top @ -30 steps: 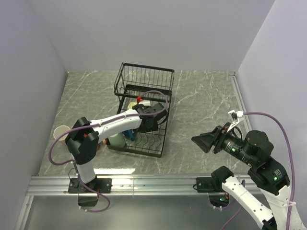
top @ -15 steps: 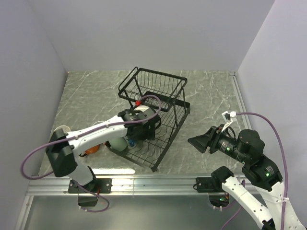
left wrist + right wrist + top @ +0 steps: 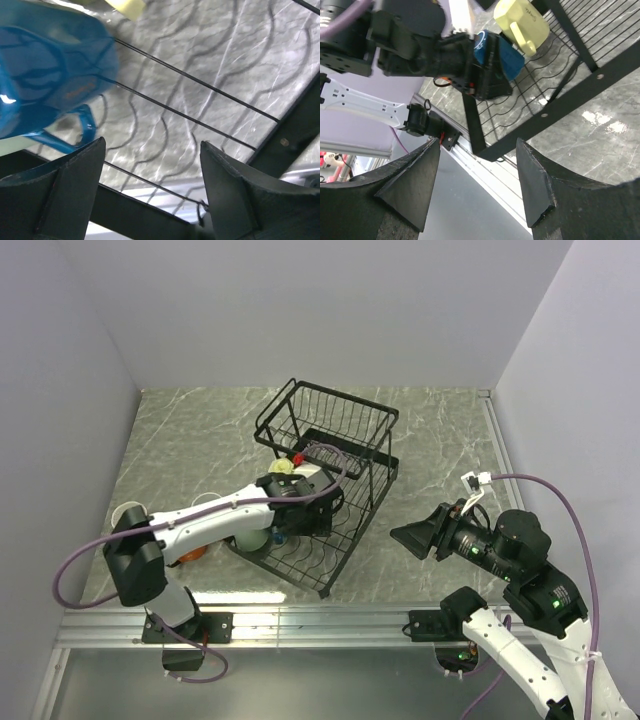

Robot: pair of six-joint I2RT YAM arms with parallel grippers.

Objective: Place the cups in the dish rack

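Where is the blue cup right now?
In the left wrist view the blue cup sits in the dish rack at upper left, just ahead of the left gripper, with a yellow cup beside it.

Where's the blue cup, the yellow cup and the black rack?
blue cup (image 3: 50, 75): left wrist view, its side wall.
yellow cup (image 3: 520, 21): right wrist view, its body.
dish rack (image 3: 570, 96): right wrist view, its thick frame bar.

The left arm stretches forward and to the right, the left gripper (image 3: 151, 172) spread wide. The right arm is folded, the right gripper (image 3: 476, 175) also spread, pointing left.
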